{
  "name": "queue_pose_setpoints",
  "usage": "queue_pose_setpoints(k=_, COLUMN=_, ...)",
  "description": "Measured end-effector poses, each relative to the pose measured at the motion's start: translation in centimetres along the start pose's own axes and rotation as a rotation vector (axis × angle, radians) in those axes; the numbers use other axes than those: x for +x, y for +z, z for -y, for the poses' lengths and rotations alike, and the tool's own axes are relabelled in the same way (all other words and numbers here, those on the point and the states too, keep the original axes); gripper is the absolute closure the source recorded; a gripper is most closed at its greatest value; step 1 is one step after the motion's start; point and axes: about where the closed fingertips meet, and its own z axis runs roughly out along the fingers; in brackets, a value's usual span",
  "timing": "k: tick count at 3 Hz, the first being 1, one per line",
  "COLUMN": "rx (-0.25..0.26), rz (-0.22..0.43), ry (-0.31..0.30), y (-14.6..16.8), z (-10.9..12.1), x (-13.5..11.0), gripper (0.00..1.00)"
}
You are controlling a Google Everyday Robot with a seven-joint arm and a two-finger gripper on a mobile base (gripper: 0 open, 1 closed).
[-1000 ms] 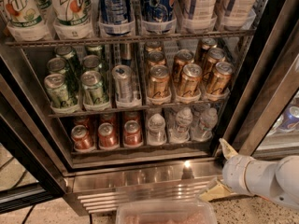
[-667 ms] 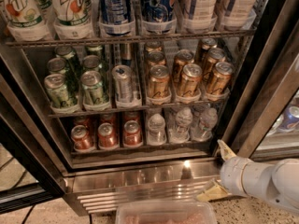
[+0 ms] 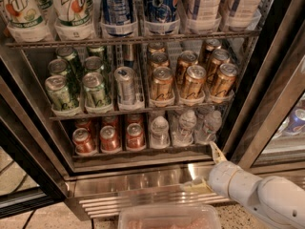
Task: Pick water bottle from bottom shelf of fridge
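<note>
Three small clear water bottles with pale caps stand side by side on the right half of the bottom shelf of the fridge: one, one and one at the far right. My gripper is on a white arm at the lower right. It sits in front of the fridge's steel base, just below and to the right of the bottles. Its two pale yellow fingers are spread apart, one pointing up at the shelf edge, the other lying low. It holds nothing.
Red soda cans fill the left of the bottom shelf. Gold cans and green cans stand on the rack above, large bottles on the top rack. Dark door edges flank the opening. A clear plastic tub lies at the bottom.
My arm and gripper have moved a little to the left, closer to the bottom shelf's right end. The bottles and cans have not moved.
</note>
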Motion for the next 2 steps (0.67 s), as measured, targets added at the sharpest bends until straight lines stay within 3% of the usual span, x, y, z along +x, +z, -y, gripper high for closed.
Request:
queue_pose_setpoints(k=1, rx=0.068, rz=0.055, ry=0.006, y=1.83, z=0.41, x=-0.48, gripper=0.24)
queue_pose_setpoints(k=2, rx=0.073, rz=0.063, ry=0.014, y=2.22, z=0.36, x=-0.61, gripper=0.36)
